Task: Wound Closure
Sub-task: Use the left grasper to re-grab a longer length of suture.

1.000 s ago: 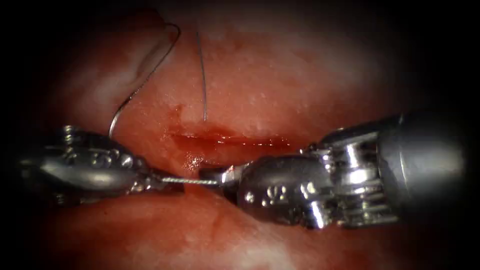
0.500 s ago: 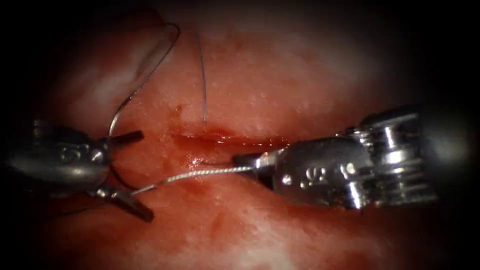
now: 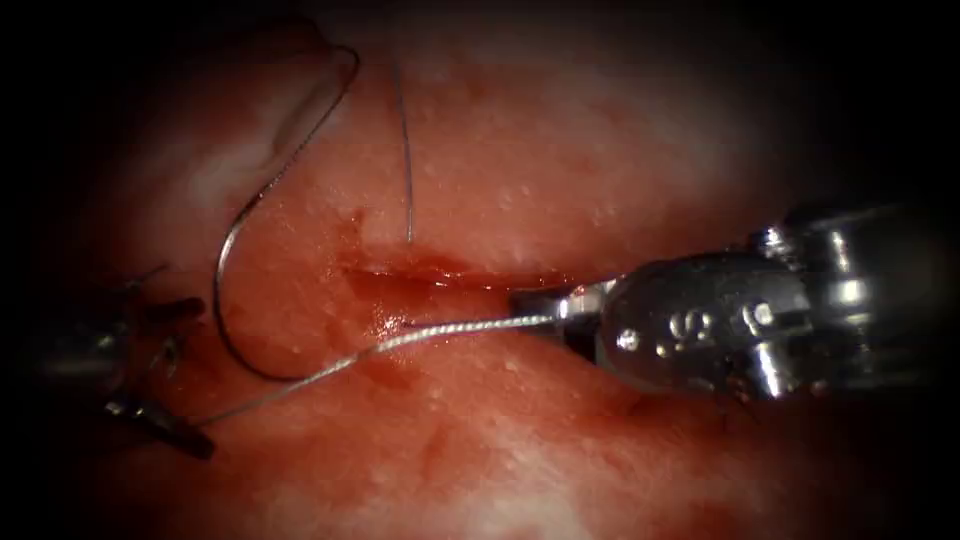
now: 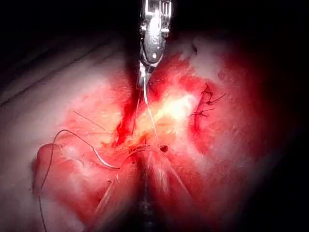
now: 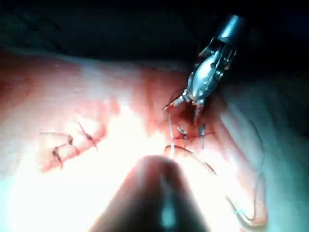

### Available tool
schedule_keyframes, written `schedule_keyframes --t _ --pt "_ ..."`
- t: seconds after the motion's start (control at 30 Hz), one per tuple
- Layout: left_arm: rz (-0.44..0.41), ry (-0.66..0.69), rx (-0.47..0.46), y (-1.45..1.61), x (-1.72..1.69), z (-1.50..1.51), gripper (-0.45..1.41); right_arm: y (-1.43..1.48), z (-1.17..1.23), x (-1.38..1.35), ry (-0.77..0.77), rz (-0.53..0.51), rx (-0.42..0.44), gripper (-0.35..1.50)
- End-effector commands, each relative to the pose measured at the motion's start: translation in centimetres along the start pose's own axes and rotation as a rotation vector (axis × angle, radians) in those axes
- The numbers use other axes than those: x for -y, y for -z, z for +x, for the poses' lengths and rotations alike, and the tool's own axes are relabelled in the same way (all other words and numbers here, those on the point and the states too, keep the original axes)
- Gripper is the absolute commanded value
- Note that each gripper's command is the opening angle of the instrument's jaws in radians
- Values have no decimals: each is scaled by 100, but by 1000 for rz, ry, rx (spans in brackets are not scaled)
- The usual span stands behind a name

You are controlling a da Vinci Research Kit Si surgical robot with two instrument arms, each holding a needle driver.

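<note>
In the endoscope view my right tool (image 3: 540, 306) reaches in from the right with its jaws shut on the pale thread (image 3: 440, 330). The pale thread lies above the tissue (image 3: 560, 150), just in front of the horizontal cut (image 3: 470, 282), and runs left. Dark thread (image 3: 225, 250) loops up over the tissue at the left. My left tool (image 3: 200, 375) sits at the far left, open and holding nothing. The left wrist view has the right tool (image 4: 153, 43) with the thread (image 4: 150, 116). The right wrist view has the open left tool (image 5: 205, 79).
A second thread strand (image 3: 405, 150) runs down from the back into the far edge of the cut. Red fluid (image 3: 390, 320) wets the cut's left end. Finished stitches (image 4: 207, 104) sit farther along the wound, the same stitches (image 5: 67, 142) seen in the right wrist view.
The left tool held the thread, then opened, let it go and drew back to the left. The right tool, shut on the thread, drew it to the right.
</note>
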Motion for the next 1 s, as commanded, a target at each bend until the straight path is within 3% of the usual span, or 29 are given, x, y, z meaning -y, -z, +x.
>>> schedule_keyframes --t 0.03,0.33,0.37,0.43,0.47,0.5,0.8,0.87,0.93,0.97,1.0 --pt "-8 -3 9 -10 -2 -3 84 -3 0 0 -2 -1 -4 -35" --pt "-34 -8 13 -18 -2 -6 73 2 2 -2 -11 -9 -5 -35" --pt "-43 -9 12 -17 -2 -6 61 2 2 -2 -11 -9 -5 -35" --pt "-56 -11 10 -16 -2 -8 19 2 2 -2 -11 -9 -4 -35" --pt "-60 -12 9 -15 -3 -9 -23 3 2 -2 -11 -9 -5 -35" --pt "-62 -14 9 -13 -3 -10 -45 3 1 -2 -11 -9 -5 -35" --pt "-33 -49 -2 7 2 -3 -45 6 2 1 -12 -18 -12 -35" --pt "-16 -49 -13 11 5 -1 -45 5 4 1 -14 -22 -49 -35" --pt "-1 -54 -31 14 9 2 -45 4 8 1 -42 -43 -157 73" --pt "5 -57 -35 16 12 3 -45 4 10 2 -58 -49 -205 116" --pt "18 -58 -44 18 15 3 -45 4 11 3 -71 -51 -252 131"
